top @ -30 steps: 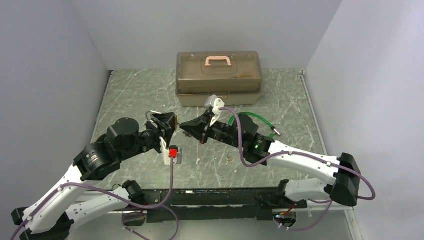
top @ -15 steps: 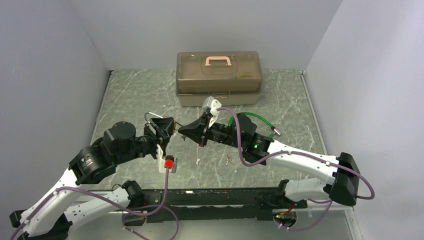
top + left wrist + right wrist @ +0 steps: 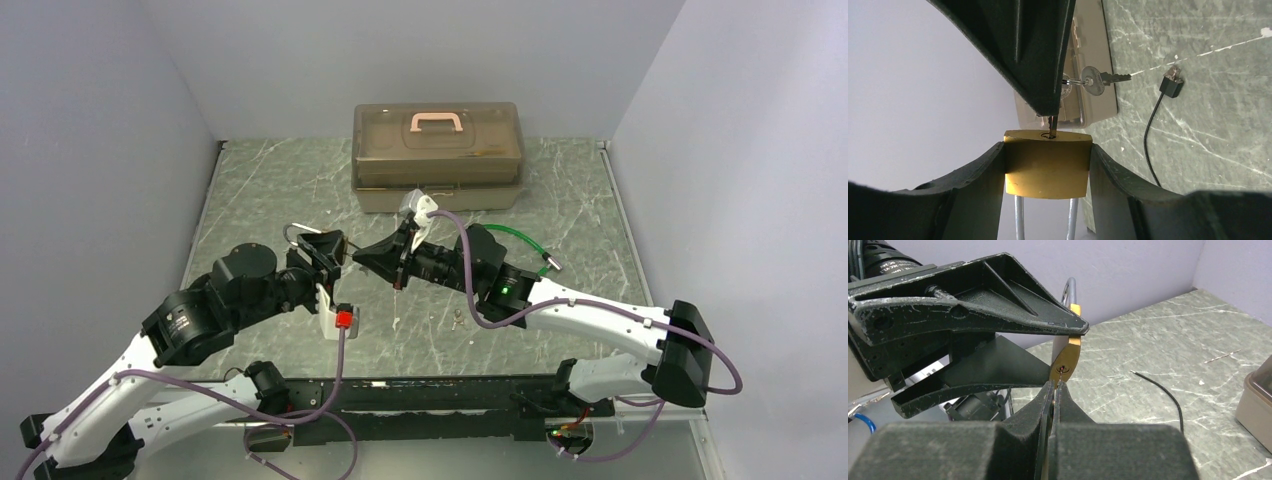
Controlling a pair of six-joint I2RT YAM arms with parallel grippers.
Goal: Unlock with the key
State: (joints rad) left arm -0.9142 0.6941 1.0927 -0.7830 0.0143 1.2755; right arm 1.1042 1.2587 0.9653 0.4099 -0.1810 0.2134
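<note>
In the left wrist view, the left gripper grips a brass padlock by its two narrow sides, one finger on each side. The face with the keyhole looks up in the picture, and the steel shackle points down. The right gripper comes from the opposite side, its jaws closed on the key. Only a short dark piece of the blade shows, and its tip is at the keyhole. How deep it sits I cannot tell. A second key hangs on a ring beside the right gripper. On the marbled table lies a black cable with a small plug.

In the right wrist view, the two fingers of the right gripper are pressed together with the key between them. The padlock stands just in front of them, clamped between the upper and lower finger of the left gripper. The keyhole is turned to the camera and the tip of the key meets it.

In the top view, both grippers meet above the middle of the table, tip against tip, with the padlock held in the air between them. A brownish box with a pink handle stands at the far edge of the table. A green cable lies near the right arm
</note>
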